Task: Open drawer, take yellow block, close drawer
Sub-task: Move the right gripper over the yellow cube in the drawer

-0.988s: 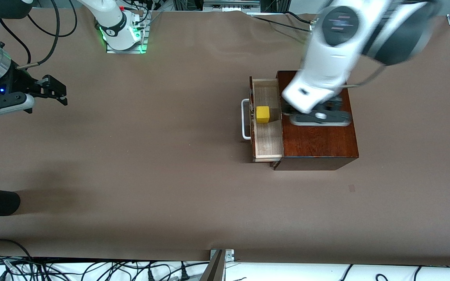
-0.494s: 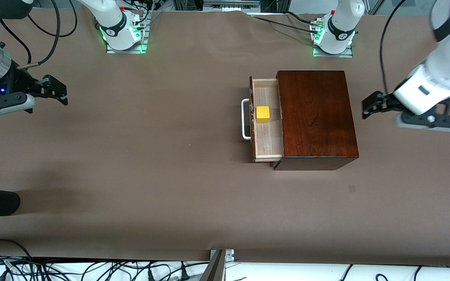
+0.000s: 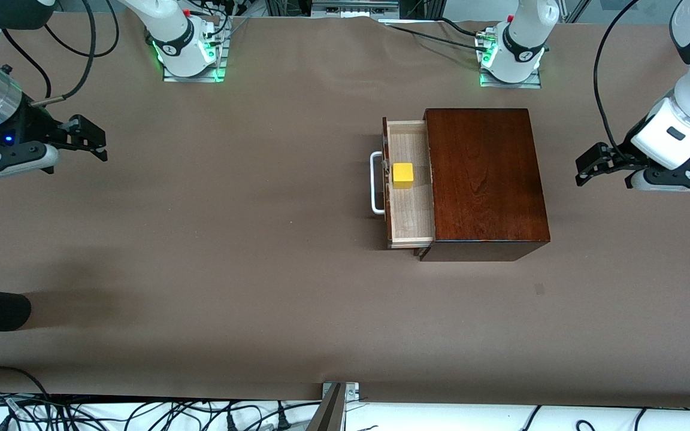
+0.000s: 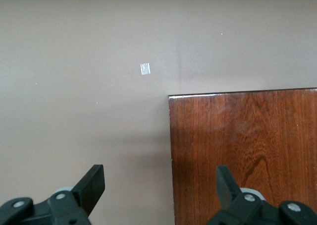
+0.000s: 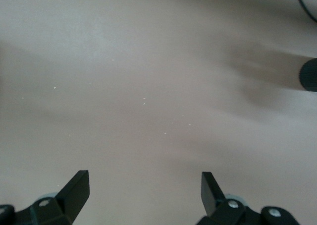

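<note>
Brown-covered worktop (image 3: 231,239) carries a glossy dark-wood box (image 3: 483,179) near the edge where the arm bases stand, toward the left arm's end. Its drawer (image 3: 408,218), a shallow pale-wood tray with a reddish-brown front and white U-shaped bar handle (image 3: 375,182), stands pulled out toward the right arm's end, its long axis running from the base edge toward the front camera. Inside lies one thing only: the small bright yellow cube, the yellow block (image 3: 403,175), about midway along the tray and close to the drawer front. Left gripper (image 3: 590,167) hangs released, jaws spread and empty, over bare worktop just off the box's closed end; it looks much the nearer tool. Right gripper (image 3: 90,139) waits, likewise released and empty, over the right arm's end of the worktop, well apart from the drawer.
</note>
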Controlling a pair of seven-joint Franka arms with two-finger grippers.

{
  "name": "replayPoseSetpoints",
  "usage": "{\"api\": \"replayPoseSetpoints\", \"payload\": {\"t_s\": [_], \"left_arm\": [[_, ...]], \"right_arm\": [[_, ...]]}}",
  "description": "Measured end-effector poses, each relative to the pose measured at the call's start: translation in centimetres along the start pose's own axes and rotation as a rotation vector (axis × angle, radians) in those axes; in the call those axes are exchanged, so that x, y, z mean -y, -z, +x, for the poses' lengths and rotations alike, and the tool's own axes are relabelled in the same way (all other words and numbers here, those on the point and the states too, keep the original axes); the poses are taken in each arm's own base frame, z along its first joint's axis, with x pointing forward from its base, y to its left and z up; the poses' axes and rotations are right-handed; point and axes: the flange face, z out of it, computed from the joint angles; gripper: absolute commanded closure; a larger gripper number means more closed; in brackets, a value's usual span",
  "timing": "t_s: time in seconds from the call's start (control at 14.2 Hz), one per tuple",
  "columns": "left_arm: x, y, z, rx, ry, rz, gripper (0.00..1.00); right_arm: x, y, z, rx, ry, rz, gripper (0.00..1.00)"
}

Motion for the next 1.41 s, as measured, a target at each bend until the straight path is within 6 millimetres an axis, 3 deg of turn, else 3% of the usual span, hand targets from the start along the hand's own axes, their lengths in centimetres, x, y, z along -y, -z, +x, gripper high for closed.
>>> {"api": "replayPoseSetpoints", "payload": {"t_s": [0.21,0.42,0.56,0.71,0.92,1.06,1.2,1.41], "left_arm": [[-0.1,0.0,-0.2,0.01,-0.004,0.001,0.0],[-0.1,0.2,-1.0,0.067,-0.043,0.003,0.0],[-0.1,0.7,-1.2,0.067,-0.056,0.003,0.0],[-0.1,0.9,-1.2,0.064,-0.059,0.003,0.0],[-0.3,1.0,-1.2,0.061,-0.063,0.003,0.0],[-0.5,1.1,-1.2,0.059,-0.066,0.003,0.0],[-0.6,1.3,-1.2,0.056,-0.067,0.003,0.0],[-0.6,1.3,-1.2,0.056,-0.068,0.003,0.0]], "right_arm": [[4.1,-2.0,1.4,0.034,0.078,0.007,0.0],[10.2,-3.4,2.2,0.055,0.263,0.016,0.0],[17.7,-4.2,2.0,0.066,0.413,0.02,0.0],[26.9,-5.5,1.3,0.056,0.561,0.017,0.0],[39.5,-8.6,1.1,0.003,0.74,0.013,0.0],[45.7,-11.2,1.7,-0.045,0.82,0.015,0.0],[50.6,-13.6,2.2,-0.094,0.881,0.019,0.0],[56.1,-17.2,2.3,-0.138,0.982,0.019,0.0]]}}
